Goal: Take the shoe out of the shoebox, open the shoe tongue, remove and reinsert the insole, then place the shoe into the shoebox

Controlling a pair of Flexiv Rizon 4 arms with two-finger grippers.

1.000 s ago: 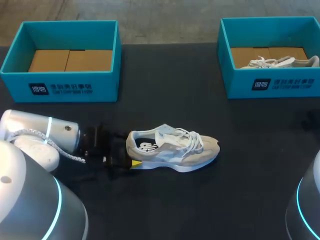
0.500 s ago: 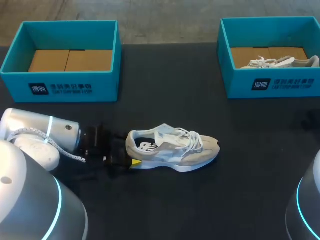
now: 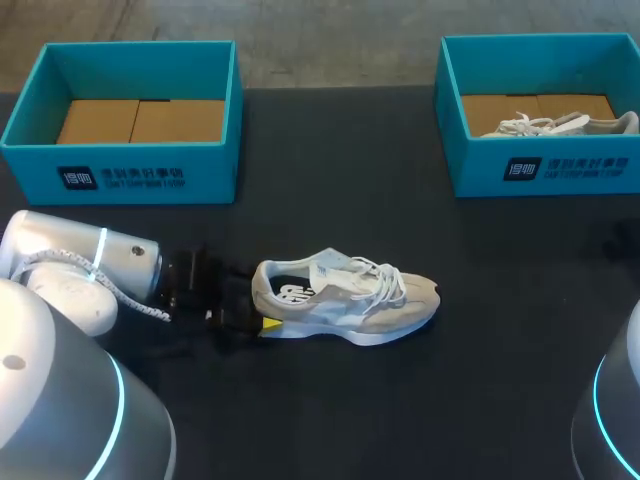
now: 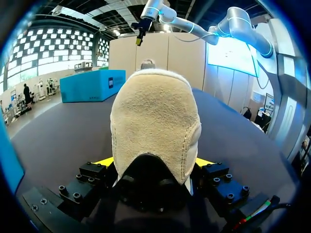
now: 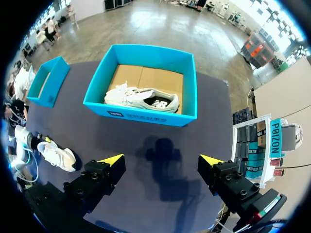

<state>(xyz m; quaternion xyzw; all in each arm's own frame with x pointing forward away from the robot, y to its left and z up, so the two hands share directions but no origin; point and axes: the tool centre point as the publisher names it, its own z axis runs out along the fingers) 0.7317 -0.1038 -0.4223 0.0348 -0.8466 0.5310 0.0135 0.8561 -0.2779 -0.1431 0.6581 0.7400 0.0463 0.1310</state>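
A beige and white shoe (image 3: 345,298) lies on its sole on the black table, toe pointing right, laces tied and its printed insole showing in the opening. My left gripper (image 3: 258,308) is at the heel. In the left wrist view the suede heel (image 4: 155,126) fills the gap between the two yellow-tipped fingers (image 4: 104,161), and both press on it. My right gripper (image 5: 160,161) hangs open high above the table with nothing between its fingers. From there the shoe (image 5: 57,155) shows far off beside the left arm.
A teal shoebox (image 3: 130,170) at the back left holds only its cardboard floor. A second teal box (image 3: 540,170) at the back right holds another pale shoe (image 3: 560,123); in the right wrist view this box (image 5: 141,114) lies ahead of the fingers.
The left gripper's fingers have drawn in a little against the heel. The shoe has stayed in place, and the right arm has not moved.
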